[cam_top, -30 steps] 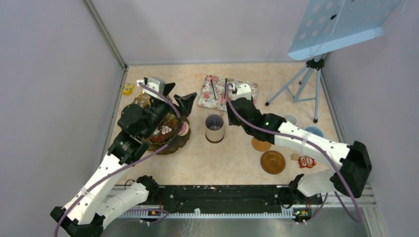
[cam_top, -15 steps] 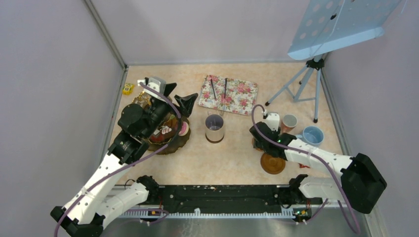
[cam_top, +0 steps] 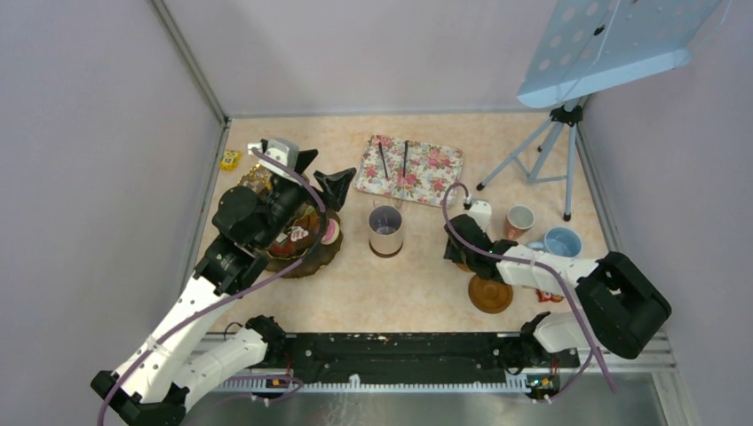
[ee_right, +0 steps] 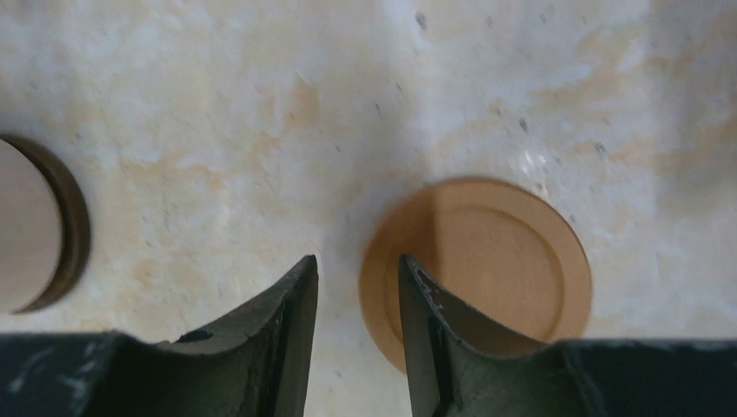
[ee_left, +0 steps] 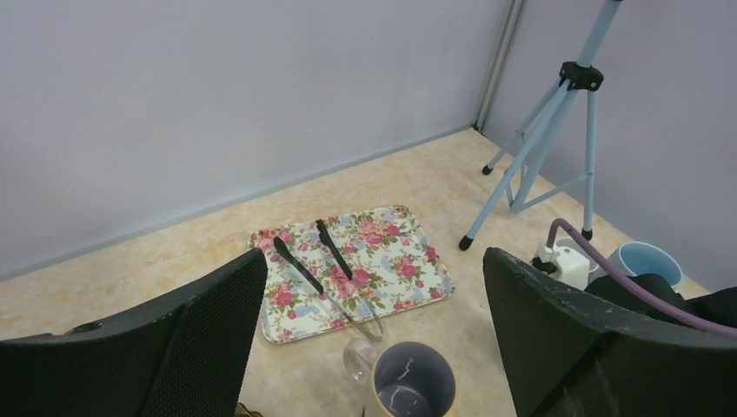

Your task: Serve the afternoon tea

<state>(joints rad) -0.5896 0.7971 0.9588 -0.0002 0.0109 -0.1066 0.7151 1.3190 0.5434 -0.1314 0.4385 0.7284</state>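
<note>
Presently right claw [ee_right: 356, 259] low over surface [ee_right: 217, 130], jaws slightly apart, empty, straddling coaster [ee_right: 487, 261] rim; coaster centre lies at 3 o'clock of claw.

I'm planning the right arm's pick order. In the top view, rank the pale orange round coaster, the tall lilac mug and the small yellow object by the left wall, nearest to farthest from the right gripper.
1. the pale orange round coaster, directly under the right gripper
2. the tall lilac mug, to its left, mid-table
3. the small yellow object, far left by the wall
</note>
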